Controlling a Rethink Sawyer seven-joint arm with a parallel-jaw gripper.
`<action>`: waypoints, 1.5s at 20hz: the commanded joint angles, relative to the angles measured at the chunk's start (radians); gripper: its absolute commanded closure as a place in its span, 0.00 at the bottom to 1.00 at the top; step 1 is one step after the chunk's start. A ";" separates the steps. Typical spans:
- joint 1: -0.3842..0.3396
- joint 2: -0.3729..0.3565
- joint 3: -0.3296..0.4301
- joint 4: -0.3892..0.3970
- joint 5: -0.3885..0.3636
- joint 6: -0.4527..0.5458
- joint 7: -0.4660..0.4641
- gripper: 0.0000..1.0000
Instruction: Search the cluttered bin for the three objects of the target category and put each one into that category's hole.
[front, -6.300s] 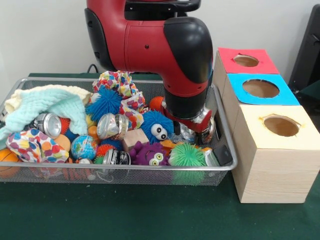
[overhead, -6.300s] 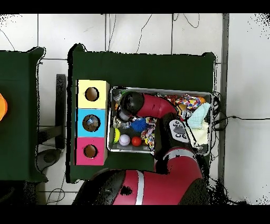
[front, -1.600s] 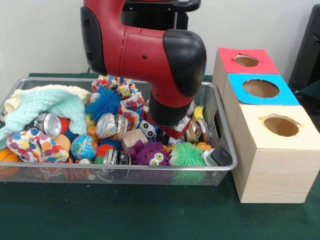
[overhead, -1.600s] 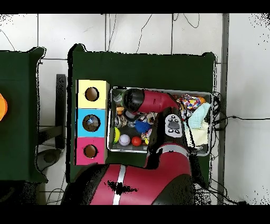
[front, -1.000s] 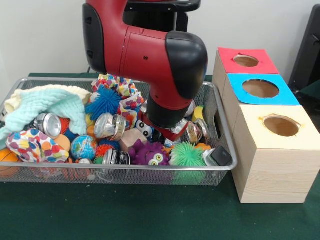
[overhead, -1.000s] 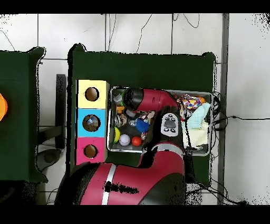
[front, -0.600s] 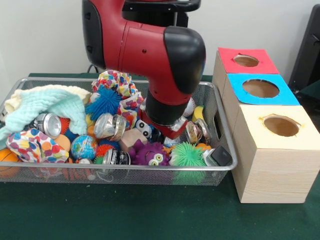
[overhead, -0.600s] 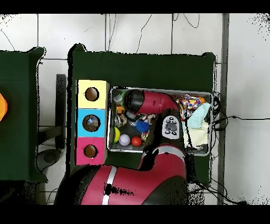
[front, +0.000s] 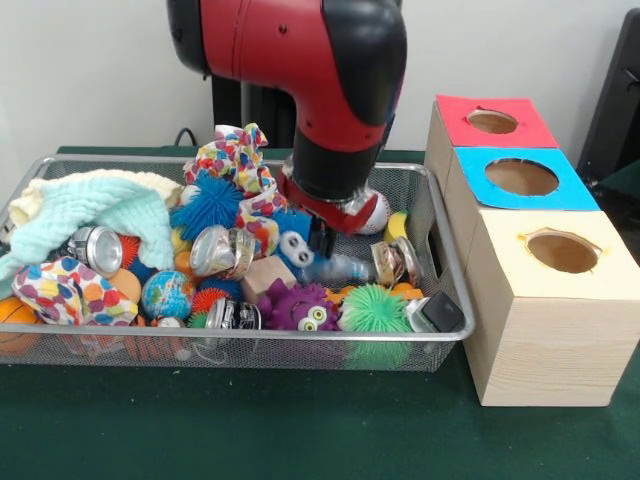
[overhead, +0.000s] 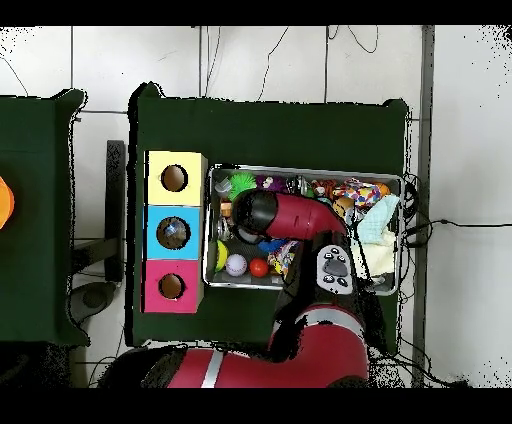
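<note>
Wire-mesh bin (front: 440, 262), crowded with toys, cans and cloths. Gripper (front: 320, 240) hangs just above the heap, near the bin's box-side end. Its fingers are drawn together; whether it is clamped on anything cannot be told here.

- Clear plastic bottle (front: 343, 268): directly under the gripper and slightly box-ward, lying tilted and touching or nearly touching it. Probably the item sought.
- Blue furry toy (front: 293, 245): just beside the gripper, away from the boxes.
- Three holed boxes (front: 520, 178): well apart from the gripper, beyond the bin wall.

Risk: a thin, slippery bottle held at one end may swing or drop back into the clutter, or snag neighbouring toys during the lift.

Change: half a second earlier the wrist sat lower among the toys, covering the bottle. It now stands higher.
</note>
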 joint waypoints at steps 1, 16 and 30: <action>-0.038 -0.064 0.078 0.089 0.038 0.075 0.055 1.00; -0.056 0.060 0.101 -0.037 0.038 0.050 0.051 1.00; -0.029 0.135 0.107 -0.088 0.078 -0.061 0.131 1.00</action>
